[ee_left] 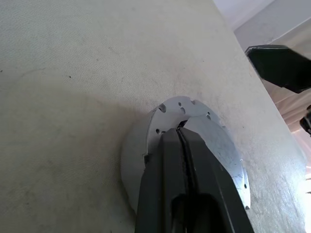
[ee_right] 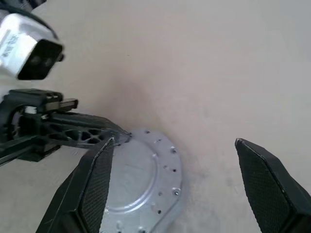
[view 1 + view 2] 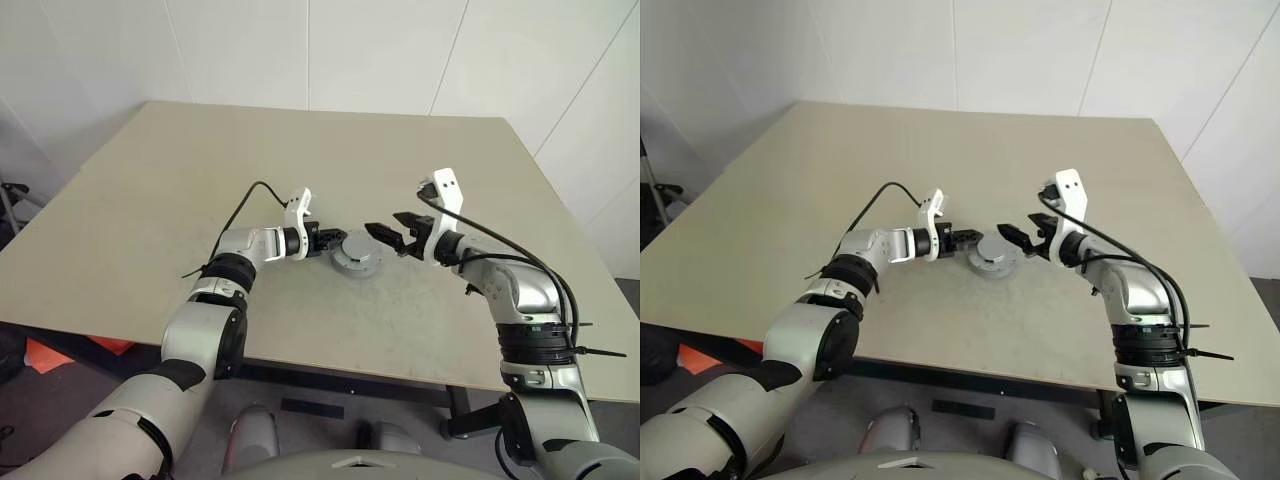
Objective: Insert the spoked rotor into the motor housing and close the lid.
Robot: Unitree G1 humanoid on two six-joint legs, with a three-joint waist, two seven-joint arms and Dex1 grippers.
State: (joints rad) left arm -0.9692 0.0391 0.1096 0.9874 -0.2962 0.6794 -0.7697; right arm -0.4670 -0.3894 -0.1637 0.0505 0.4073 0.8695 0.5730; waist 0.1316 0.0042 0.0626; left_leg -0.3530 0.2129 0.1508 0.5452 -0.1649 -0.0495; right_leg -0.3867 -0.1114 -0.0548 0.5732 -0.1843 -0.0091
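**Steadying the closed housing**

Pressing its pinched-together fingers on the lid (image 1: 214, 145), the left gripper (image 3: 322, 241) is likely pinning it so it stays seated on the housing (image 3: 355, 262) mid-table (image 3: 200, 180). The right gripper (image 3: 393, 236) is hanging just beside, fingers spread wide and holding nothing. The rotor is presumably inside, hidden.
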